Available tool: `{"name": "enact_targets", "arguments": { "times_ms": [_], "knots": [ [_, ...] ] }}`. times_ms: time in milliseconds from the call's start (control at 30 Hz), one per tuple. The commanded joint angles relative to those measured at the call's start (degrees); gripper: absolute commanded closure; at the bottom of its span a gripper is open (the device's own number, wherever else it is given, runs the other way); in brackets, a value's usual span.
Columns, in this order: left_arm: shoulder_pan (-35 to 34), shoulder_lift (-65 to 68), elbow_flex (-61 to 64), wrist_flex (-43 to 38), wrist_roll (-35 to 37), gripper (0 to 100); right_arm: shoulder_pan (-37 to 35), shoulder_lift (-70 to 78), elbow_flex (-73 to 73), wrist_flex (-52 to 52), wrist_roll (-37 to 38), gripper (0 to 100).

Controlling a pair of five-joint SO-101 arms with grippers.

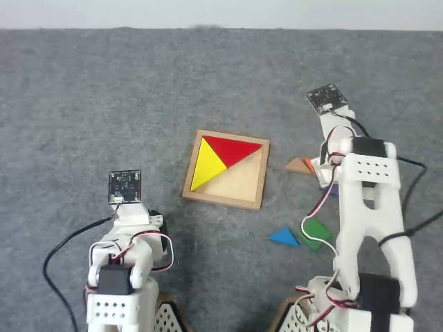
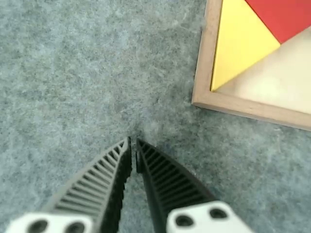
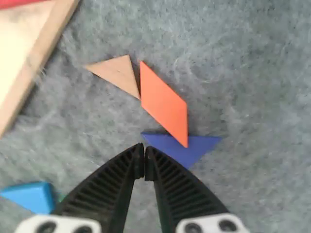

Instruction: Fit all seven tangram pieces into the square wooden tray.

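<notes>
Near the middle of the grey surface I see the tray (image 1: 221, 200), turned slightly askew. A red triangle (image 1: 232, 149) fills its far part and a yellow triangle (image 1: 205, 164) its left part, the two meeting along one edge; the rest of the tray floor is bare wood. The other pieces lie on the surface between the tray and the right edge. A tan triangle (image 3: 116, 73) sits just off the tray's right side, touching an orange parallelogram (image 3: 164, 103) only at a corner, and that parallelogram's tip lies against a dark blue triangle (image 3: 187, 148). Nearer the front edge, a light blue triangle (image 1: 284, 236) lies just beside a green piece (image 1: 317, 232), which my right arm partly covers. My right gripper (image 3: 144, 148) hangs at the dark blue triangle's corner, fingers pressed together and holding nothing; I cannot tell whether they touch it. My left gripper (image 2: 133, 143) is over bare surface near the tray's front left corner, fingers drawn in to a thin slit, also holding nothing.
</notes>
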Motion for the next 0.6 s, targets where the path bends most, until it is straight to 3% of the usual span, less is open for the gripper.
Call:
{"name": "enact_targets", "arguments": {
  "times_ms": [0,67,233,400,567],
  "knots": [
    [-0.4,-1.1,-0.7,0.3,-0.9,99,0.7,-3.6,-0.6,2.9,3.2,86.7],
    [-0.4,-1.1,-0.7,0.3,-0.9,99,0.7,-4.2,-0.4,6.0,3.3,85.6],
    [-0.4,-1.1,-0.7,0.3,-0.9,99,0.7,-6.5,5.1,11.5,3.3,95.7],
    [-0.4,-1.1,-0.7,0.3,-0.9,99,0.6,-16.6,13.6,9.5,3.4,90.6],
    [-0.4,-1.1,-0.7,0.3,-0.9,99,-4.7,-21.3,15.9,18.9,10.4,85.9]
  ]
}}
